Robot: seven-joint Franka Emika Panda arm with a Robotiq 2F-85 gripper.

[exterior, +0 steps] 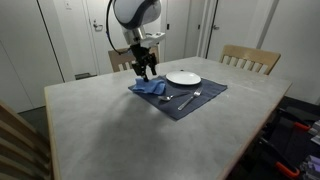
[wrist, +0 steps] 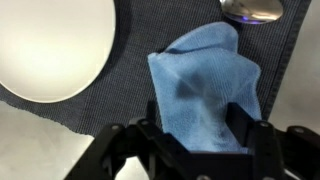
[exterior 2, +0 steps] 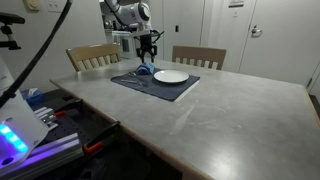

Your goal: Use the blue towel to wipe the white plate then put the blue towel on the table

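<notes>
White robot arm of glossy rounded segments (exterior: 135,12) with darker bands at the joints, visible in both exterior views (exterior 2: 124,12). A thin black cable (exterior: 108,30) runs alongside it. The black two-fingered gripper (exterior: 146,69) is built of angular matte links; the wrist view shows its flat black fingers (wrist: 243,126) and hinged knuckles.

On the table (exterior: 110,135) lies a placemat (exterior: 185,110); on it sit the plate (exterior: 183,78), the towel (exterior: 150,88) just beside it, and cutlery (exterior: 190,98) nearer the camera.
</notes>
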